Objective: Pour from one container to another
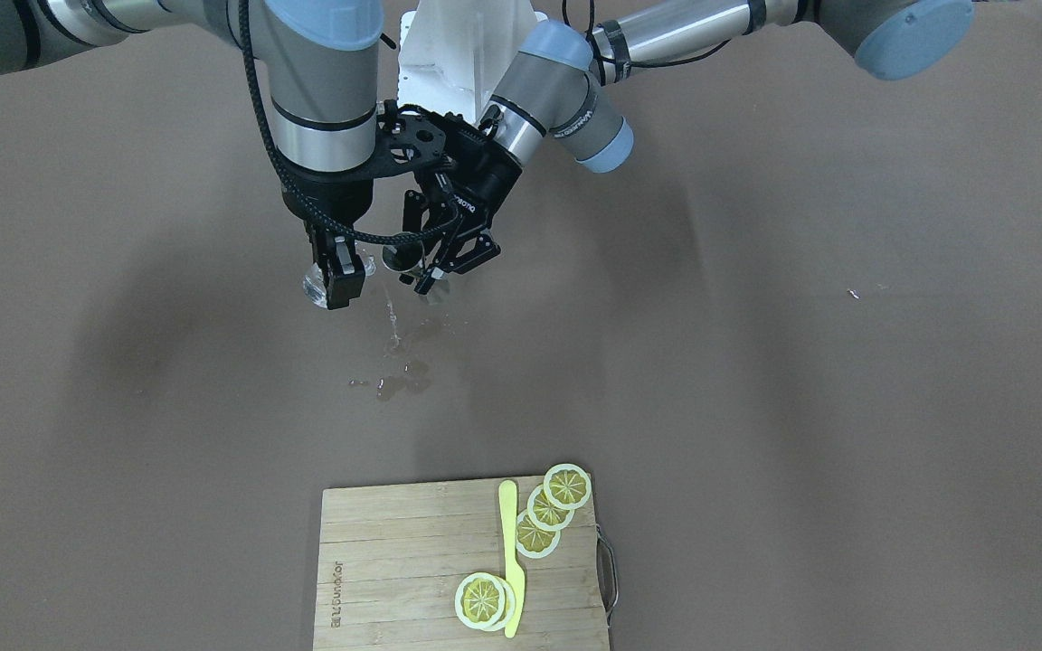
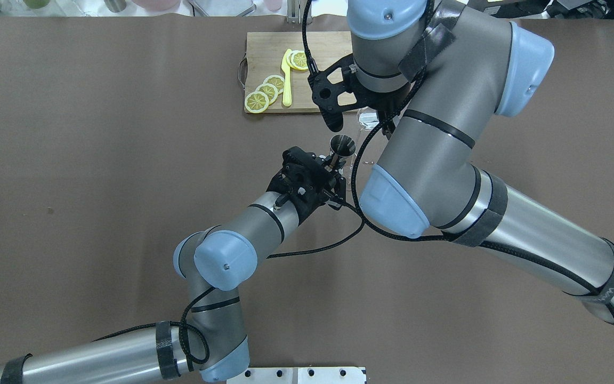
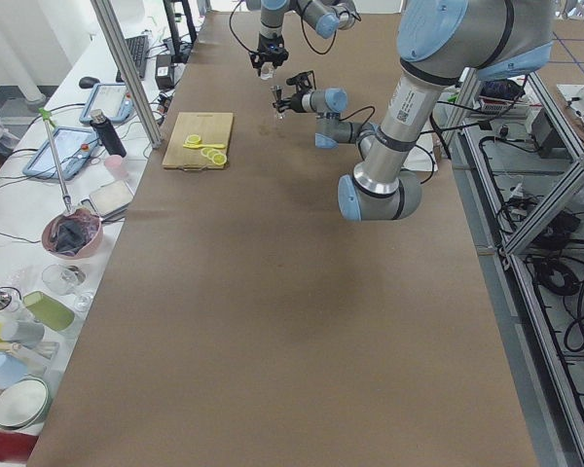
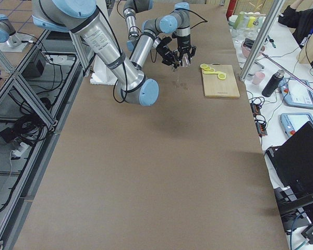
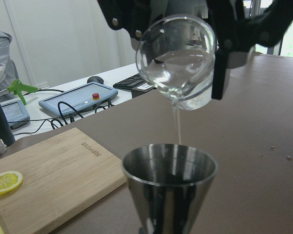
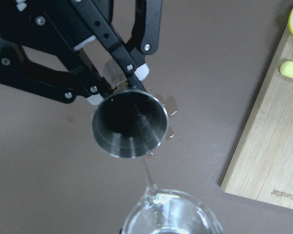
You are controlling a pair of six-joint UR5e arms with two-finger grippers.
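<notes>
Pouring: your right gripper (image 1: 337, 273) is clasping the tilted glass (image 5: 178, 63) just above the jigger (image 5: 169, 178), your left gripper (image 1: 438, 264) pinching that; centre the thin stream (image 5: 176, 124), since water (image 1: 402, 380) is pooling beneath the jigger.

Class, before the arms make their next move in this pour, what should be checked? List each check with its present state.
1. Right gripper clamped on the glass: ok.
2. Left gripper holds the metal cup upright: ok.
3. Stream enters the cup, near its rim: ok.
4. Table dry under the cup: not ok, puddle.
5. Cup's fill level: cannot tell, inside dark.
</notes>
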